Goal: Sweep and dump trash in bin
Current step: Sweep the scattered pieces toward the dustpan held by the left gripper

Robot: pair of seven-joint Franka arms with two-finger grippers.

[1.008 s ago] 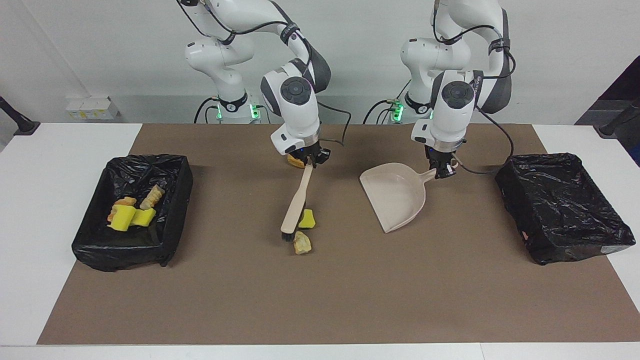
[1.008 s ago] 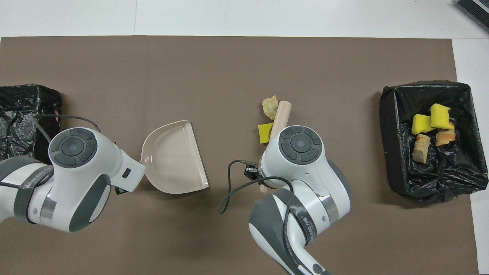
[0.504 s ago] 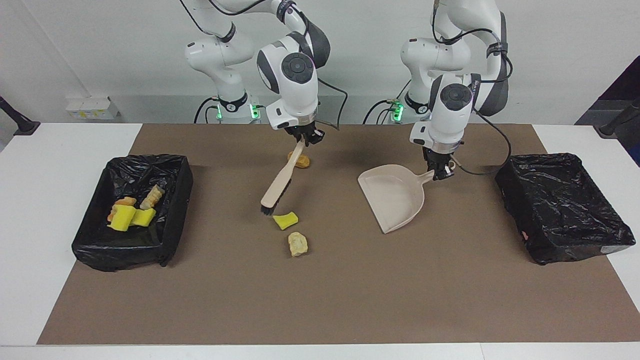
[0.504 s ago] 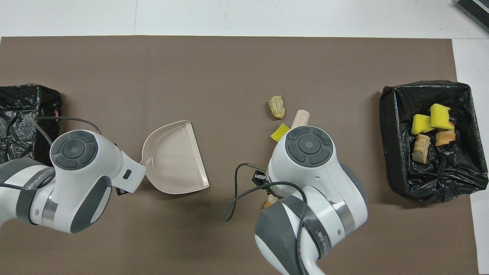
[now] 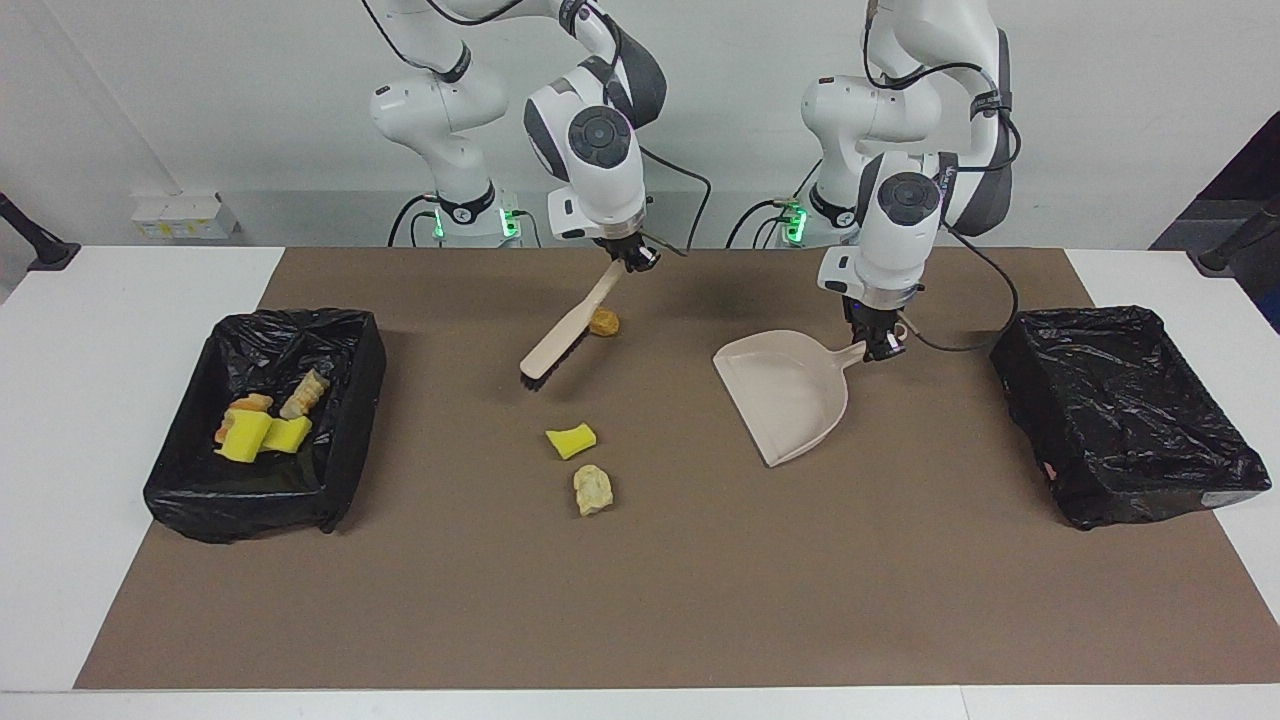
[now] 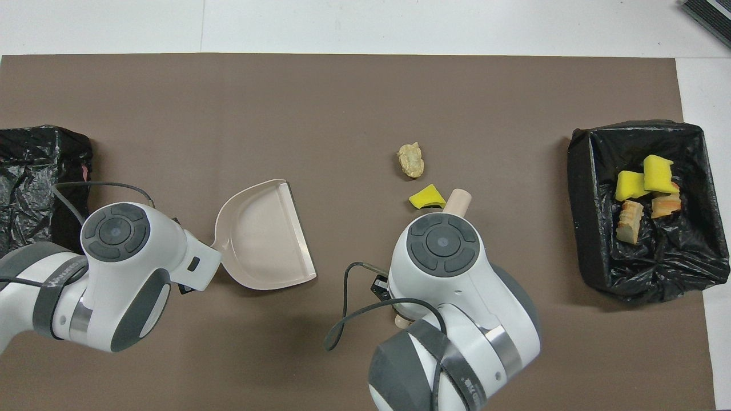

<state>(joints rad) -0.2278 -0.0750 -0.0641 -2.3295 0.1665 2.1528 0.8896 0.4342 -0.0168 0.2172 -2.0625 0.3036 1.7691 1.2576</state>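
My right gripper [image 5: 632, 258] is shut on the handle of the beige brush [image 5: 565, 332], which hangs tilted with its bristle end low. A tan lump of trash [image 5: 603, 322] lies beside the brush. A yellow wedge [image 5: 571, 440] [image 6: 427, 197] and another tan lump [image 5: 592, 490] [image 6: 411, 160] lie farther from the robots. My left gripper [image 5: 880, 345] is shut on the handle of the beige dustpan [image 5: 785, 390] [image 6: 262, 234], whose mouth faces the loose trash. In the overhead view the arms hide both grippers.
A black-lined bin [image 5: 350, 400] [image 6: 577, 188] at the right arm's end of the table holds several yellow and tan pieces. A second black-lined bin [image 5: 1130, 410] [image 6: 34, 171] stands at the left arm's end. A brown mat [image 5: 640, 600] covers the table's middle.
My right gripper has lifted the brush off the mat and drawn it back toward the robots. The yellow wedge and tan lump shifted toward the right arm's end. The dustpan has hardly moved.
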